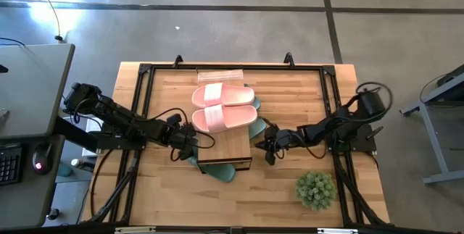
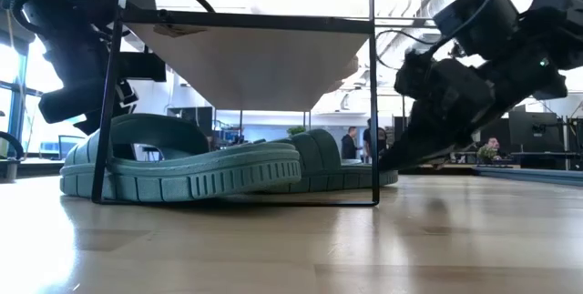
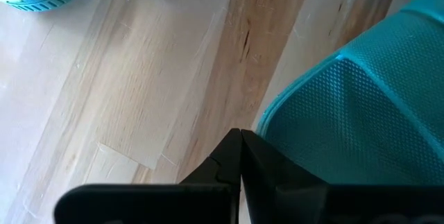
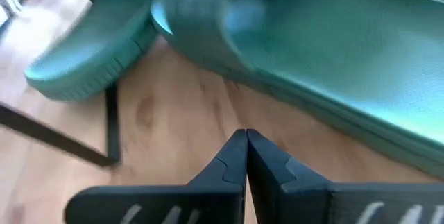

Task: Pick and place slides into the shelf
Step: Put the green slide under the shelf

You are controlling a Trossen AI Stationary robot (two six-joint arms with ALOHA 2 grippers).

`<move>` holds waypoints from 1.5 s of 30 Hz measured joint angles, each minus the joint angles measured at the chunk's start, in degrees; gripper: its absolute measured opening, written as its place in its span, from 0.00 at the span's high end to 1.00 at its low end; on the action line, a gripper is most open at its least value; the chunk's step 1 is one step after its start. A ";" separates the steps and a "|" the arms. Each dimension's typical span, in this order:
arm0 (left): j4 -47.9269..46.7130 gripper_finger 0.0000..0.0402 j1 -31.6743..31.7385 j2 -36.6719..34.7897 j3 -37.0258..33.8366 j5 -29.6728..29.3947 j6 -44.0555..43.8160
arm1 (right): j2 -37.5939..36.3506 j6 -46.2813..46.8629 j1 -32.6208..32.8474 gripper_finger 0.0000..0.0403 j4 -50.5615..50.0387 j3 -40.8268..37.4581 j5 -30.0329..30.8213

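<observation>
Slides: two pale pink slides [image 1: 222, 106] side by side on the shelf [image 1: 226, 149] top plank; sage-green slides [image 2: 196, 167] lying flat beneath it, soles down.

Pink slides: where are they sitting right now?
In the high view the pink slides lie side by side on top of the shelf, near the table's middle toward its far edge, above the green slides underneath.

Left gripper [image 1: 190, 145], right gripper [image 1: 265, 147]: low, jaws closed, empty.
</observation>
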 joint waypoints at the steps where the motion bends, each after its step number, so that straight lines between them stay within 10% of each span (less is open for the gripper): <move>1: 0.02 1.00 0.00 0.00 0.00 -0.05 0.00 | 1.29 0.19 0.21 1.00 1.28 0.81 0.17; 16: 0.26 1.00 -0.02 0.00 0.00 -0.73 -0.02 | 14.52 3.16 3.28 1.00 12.90 7.14 18.11; 45: 2.49 1.00 -0.04 -0.21 0.25 0.98 3.26 | 15.79 0.16 1.21 1.00 7.72 12.48 19.51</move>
